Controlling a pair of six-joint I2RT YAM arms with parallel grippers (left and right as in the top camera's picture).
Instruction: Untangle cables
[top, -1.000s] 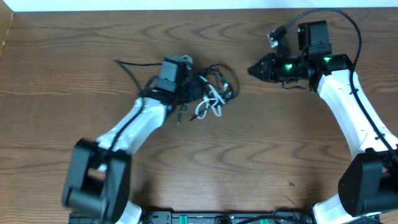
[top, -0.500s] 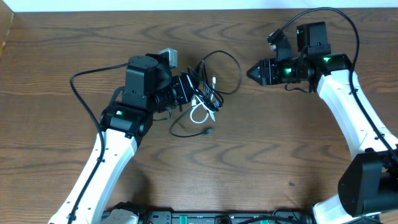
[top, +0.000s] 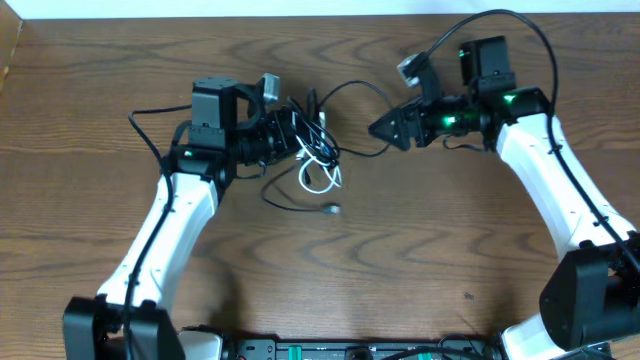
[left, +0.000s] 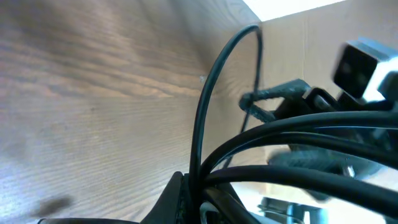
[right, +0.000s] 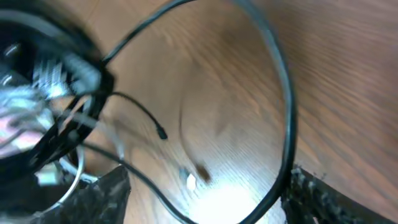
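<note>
- Where the wood-grain desk (top: 420, 270) ends, a pale strip (top: 300, 8) runs.
- Tangled cables (top: 318, 165) sit pinched in the left pincer (top: 288, 142); the right pincer (top: 380, 128), spread, faces their loop.

The cables (top: 312, 150) are held bunched above the table (top: 420, 260) at the tips of the left hand (top: 288, 146). One loop (top: 372, 92) arches from the bunch to just before the right hand (top: 378, 128), which faces the left hand across it. A plug (top: 333, 208) lies below the bunch, nearer the robot than both hands.
</note>
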